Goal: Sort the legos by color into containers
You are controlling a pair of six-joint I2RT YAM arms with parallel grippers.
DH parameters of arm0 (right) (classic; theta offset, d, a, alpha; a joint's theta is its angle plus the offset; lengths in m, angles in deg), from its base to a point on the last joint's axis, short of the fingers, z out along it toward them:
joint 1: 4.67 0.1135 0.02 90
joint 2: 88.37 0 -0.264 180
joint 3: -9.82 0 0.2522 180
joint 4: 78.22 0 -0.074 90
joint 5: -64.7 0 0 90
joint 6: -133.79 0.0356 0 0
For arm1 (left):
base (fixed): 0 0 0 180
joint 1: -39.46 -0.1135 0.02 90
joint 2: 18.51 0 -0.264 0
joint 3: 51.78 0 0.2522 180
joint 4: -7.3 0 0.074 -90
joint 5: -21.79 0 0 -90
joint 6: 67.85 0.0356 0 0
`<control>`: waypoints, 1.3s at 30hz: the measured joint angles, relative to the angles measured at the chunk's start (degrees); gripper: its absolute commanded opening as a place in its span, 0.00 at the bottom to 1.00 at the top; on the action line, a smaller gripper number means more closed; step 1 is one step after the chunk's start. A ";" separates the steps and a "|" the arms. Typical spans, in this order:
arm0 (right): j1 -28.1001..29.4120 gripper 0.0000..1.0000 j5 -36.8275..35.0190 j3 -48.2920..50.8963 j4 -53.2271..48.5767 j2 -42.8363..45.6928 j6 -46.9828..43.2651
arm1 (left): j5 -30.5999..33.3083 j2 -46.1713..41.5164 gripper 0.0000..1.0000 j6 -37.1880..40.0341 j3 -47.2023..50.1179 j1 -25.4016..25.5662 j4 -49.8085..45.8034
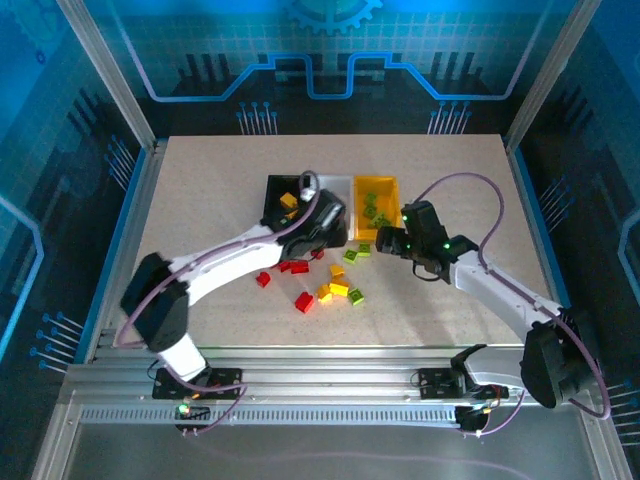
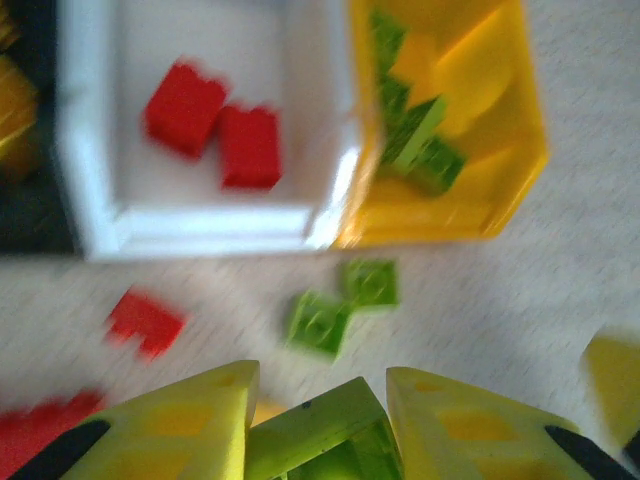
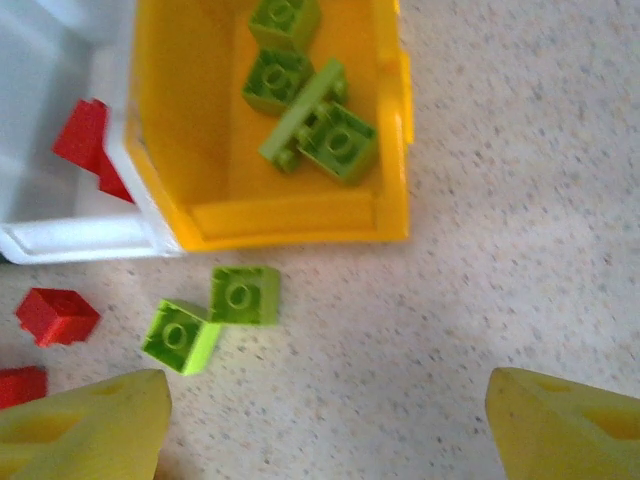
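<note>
**Item:** one lime green brick, clamped between the pads of the left end effector, just in front of the bins. It looked small and glossy. Only its upper edge showed, blurred, but it was clear of the worktop.

**Step in hand (judged):** green brick gripped, deposit not yet made.

**Next move calls for:** travel forward and right over the near wall of the yellow bin, where four green bricks lay. The rim must be cleared before the jaws part. The white bin stood touching on its left, so a short release would miss the colour.

**Other stock:**
- Two red bricks lay side by side in the white bin.
- Yellow-orange bricks lay in the black bin.
- A loose green pair lay corner to corner near the yellow bin's front wall.
- Red pieces and yellow pieces were scattered nearer the arms.

**Right end effector****:** jaws wide apart and empty, hovering near the loose green pair.
</note>
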 measured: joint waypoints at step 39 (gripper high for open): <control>-0.35 0.86 3.06 4.44 -1.18 8.13 0.22 | -6.01 -2.38 0.98 2.56 -2.08 0.70 6.01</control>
